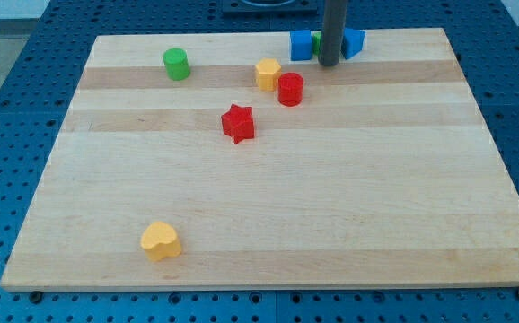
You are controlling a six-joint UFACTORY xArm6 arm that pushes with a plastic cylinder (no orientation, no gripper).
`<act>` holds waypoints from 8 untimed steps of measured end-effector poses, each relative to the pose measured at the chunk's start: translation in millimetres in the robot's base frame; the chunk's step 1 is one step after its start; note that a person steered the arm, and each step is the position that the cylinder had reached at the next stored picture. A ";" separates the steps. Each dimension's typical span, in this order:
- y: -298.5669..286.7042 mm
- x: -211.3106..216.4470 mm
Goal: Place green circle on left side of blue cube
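The green circle (177, 64), a short upright cylinder, stands on the desk (286, 215) near its ten o'clock corner, well apart from the blue cube (301, 44), which sits flat by the twelve o'clock edge.

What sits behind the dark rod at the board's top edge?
Behind the rod, whose tip rests by the top edge, a blue cube shows on its left, a blue block on its right. A green sliver peeks between; its shape is hidden.
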State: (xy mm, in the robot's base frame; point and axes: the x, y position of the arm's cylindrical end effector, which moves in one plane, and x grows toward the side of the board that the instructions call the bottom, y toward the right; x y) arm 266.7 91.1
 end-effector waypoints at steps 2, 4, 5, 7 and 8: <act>-15.9 12.2; -82.5 12.2; -120.0 32.1; -196.8 50.5; -267.6 53.3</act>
State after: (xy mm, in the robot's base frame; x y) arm 320.0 -176.5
